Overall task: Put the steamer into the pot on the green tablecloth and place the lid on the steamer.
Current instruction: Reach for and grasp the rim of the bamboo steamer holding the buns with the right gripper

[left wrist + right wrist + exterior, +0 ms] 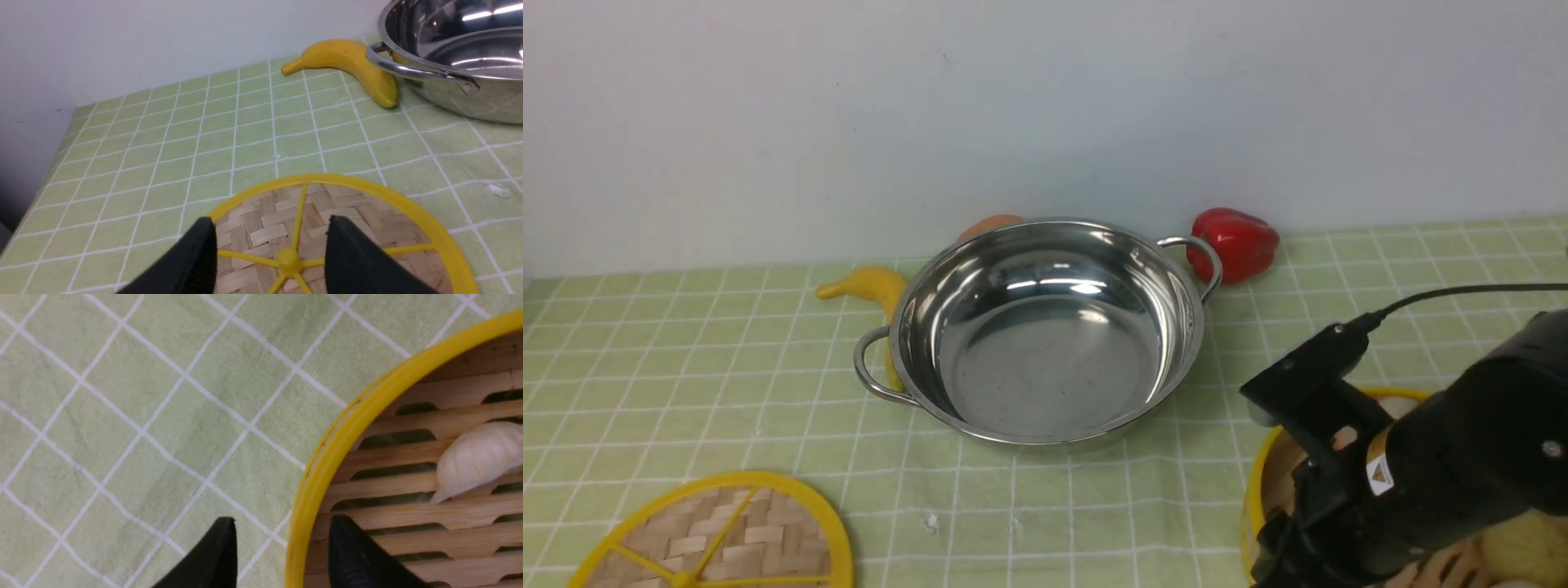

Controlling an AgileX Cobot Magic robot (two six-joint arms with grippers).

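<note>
The shiny pot (1045, 327) stands empty in the middle of the green tablecloth (686, 359). The woven lid (727, 539) lies flat at the near left. My left gripper (271, 228) hovers open short of the lid (335, 208), pointing towards its yellow centre knob (288, 258). The steamer (1260, 482) sits at the near right, mostly covered by my right arm (1437, 457). My right gripper (282, 526) is open and straddles the steamer's yellow rim (327, 453), one finger outside over the cloth, one inside over the slats. A pale dumpling (478, 457) lies in the basket.
A toy banana (870, 286) lies against the pot's left handle (870, 367). A red pepper (1233, 241) sits by the pot's right handle, and an orange thing (990, 224) peeks out behind the pot. A white wall runs along the back.
</note>
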